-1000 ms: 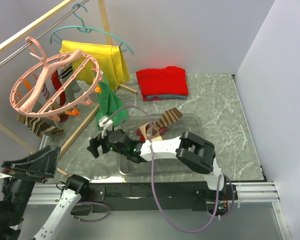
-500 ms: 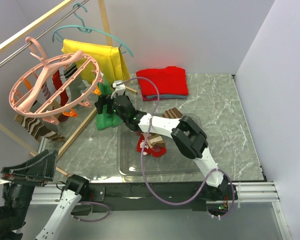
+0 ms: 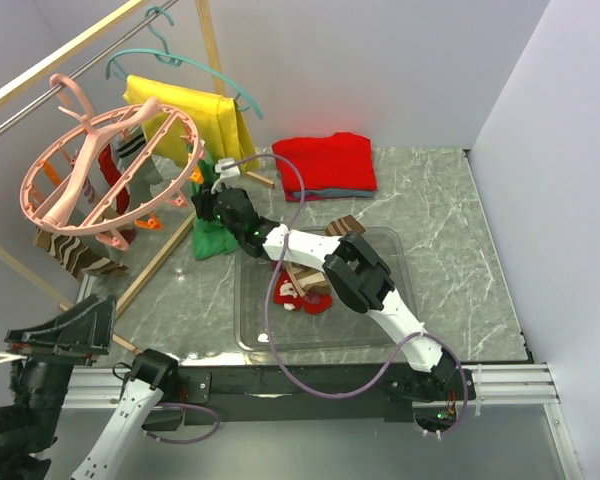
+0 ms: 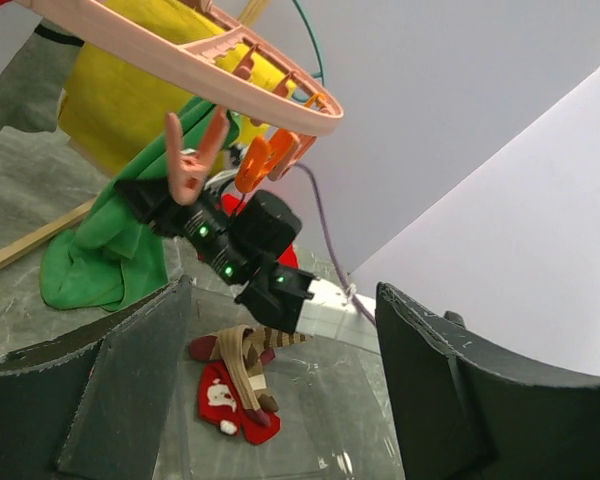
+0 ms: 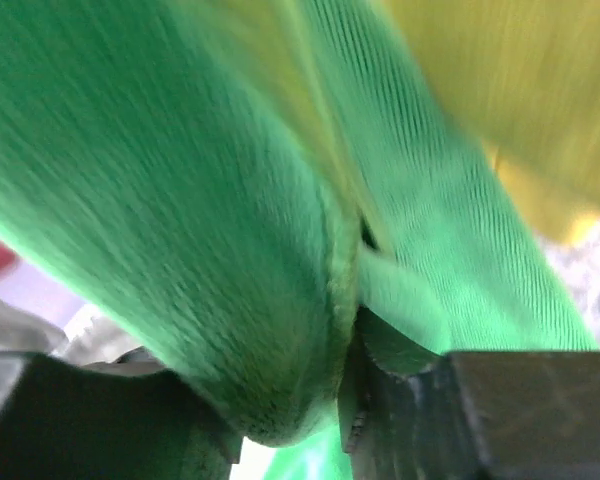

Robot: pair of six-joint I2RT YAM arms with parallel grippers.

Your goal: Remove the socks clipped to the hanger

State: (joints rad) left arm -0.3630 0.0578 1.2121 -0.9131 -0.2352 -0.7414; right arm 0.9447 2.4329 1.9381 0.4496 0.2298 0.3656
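The pink ring hanger (image 3: 28, 185) hangs from the rack at the back left, with striped brown socks (image 3: 70, 255), a red sock (image 3: 110, 190) and a grey one (image 3: 140, 170) clipped under it. A green cloth (image 3: 215, 240) hangs below its right rim. My right gripper (image 3: 212, 205) reaches to that cloth, and in the right wrist view the jaws (image 5: 310, 400) pinch a fold of the green cloth (image 5: 180, 200). A red sock with a white figure (image 4: 225, 395) and a striped one (image 4: 250, 345) lie in the clear bin (image 3: 380, 330). My left gripper (image 4: 280, 400) stands open and empty, high at the near left.
A yellow shirt (image 3: 200, 120) hangs on a teal coat hanger (image 3: 180, 60) behind the ring. A folded red garment (image 3: 325, 165) lies at the back of the table. A wooden rack rail (image 3: 170, 255) slants across the table's left side. White walls close the back and right.
My right arm swung from the bin's near-left corner back to the green cloth under the ring, and its jaws closed on it. The left gripper barely moved.
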